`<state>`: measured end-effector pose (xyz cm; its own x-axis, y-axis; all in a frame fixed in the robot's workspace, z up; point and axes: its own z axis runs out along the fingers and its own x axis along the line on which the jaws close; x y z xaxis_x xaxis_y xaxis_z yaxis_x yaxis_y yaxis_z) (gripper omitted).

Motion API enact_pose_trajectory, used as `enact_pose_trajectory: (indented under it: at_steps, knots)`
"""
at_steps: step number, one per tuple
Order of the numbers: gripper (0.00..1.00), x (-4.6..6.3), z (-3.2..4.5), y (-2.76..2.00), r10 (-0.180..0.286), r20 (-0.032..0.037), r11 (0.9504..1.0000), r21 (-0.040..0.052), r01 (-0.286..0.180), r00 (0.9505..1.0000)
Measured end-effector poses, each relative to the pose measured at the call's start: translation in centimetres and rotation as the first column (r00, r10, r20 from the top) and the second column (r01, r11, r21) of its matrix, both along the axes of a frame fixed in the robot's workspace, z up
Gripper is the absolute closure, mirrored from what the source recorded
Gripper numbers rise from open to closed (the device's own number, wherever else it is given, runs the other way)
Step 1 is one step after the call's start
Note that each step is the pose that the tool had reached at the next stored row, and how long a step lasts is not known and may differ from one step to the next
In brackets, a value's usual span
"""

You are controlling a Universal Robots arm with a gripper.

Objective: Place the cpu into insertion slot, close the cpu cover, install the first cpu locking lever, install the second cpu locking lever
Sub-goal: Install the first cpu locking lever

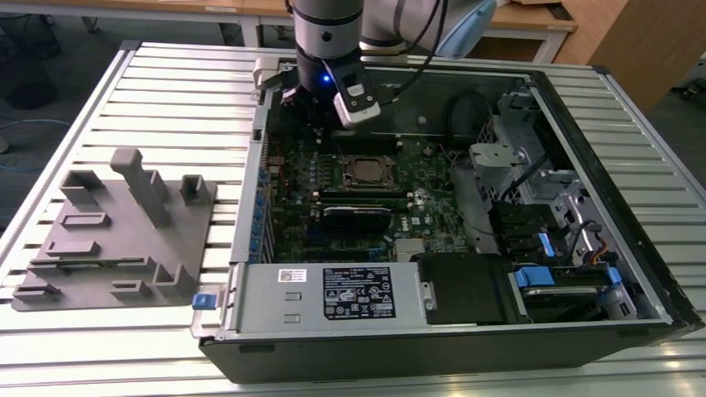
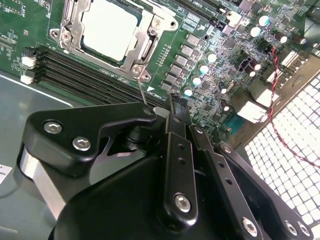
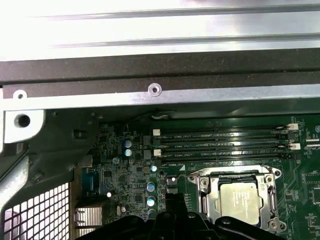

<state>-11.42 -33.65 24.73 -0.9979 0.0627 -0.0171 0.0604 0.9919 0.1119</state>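
- Exterior view: gripper (image 1: 317, 122) low inside the open computer case (image 1: 617, 207), above the green motherboard (image 1: 431, 178), near the case's far wall and just beyond the insertion slot (image 1: 362, 171).
- Second wrist view: fingers (image 2: 175, 111) drawn together, nothing clamped between them.
- Seated in the insertion slot: cpu (image 2: 110, 27), silvery top up.
- Lying flat around it: cpu cover (image 2: 67, 22), framing the chip through its cut-out; same arrangement in the first wrist view, cpu (image 3: 240, 197).
- Jutting from the socket's corner toward the fingertips: thin wire lever end (image 2: 143, 93); contact impossible to tell.
- Alongside the socket: long black memory slots (image 3: 220, 142).
- Resting on the slatted table (image 1: 165, 74), on the exterior view's left of the case: grey fixture block (image 1: 116, 236).
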Motion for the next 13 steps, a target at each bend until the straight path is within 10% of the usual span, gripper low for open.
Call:
enact_pose_trajectory:
  at_steps: [5,13]
  knots:
    - [0.89,0.0,-0.01,0.0,0.0,0.0016,0.998,0.0628,0.0,1.0]
    - [0.89,-0.05,0.0,0.0,0.0,0.0015,0.998,0.0639,0.0,1.0]
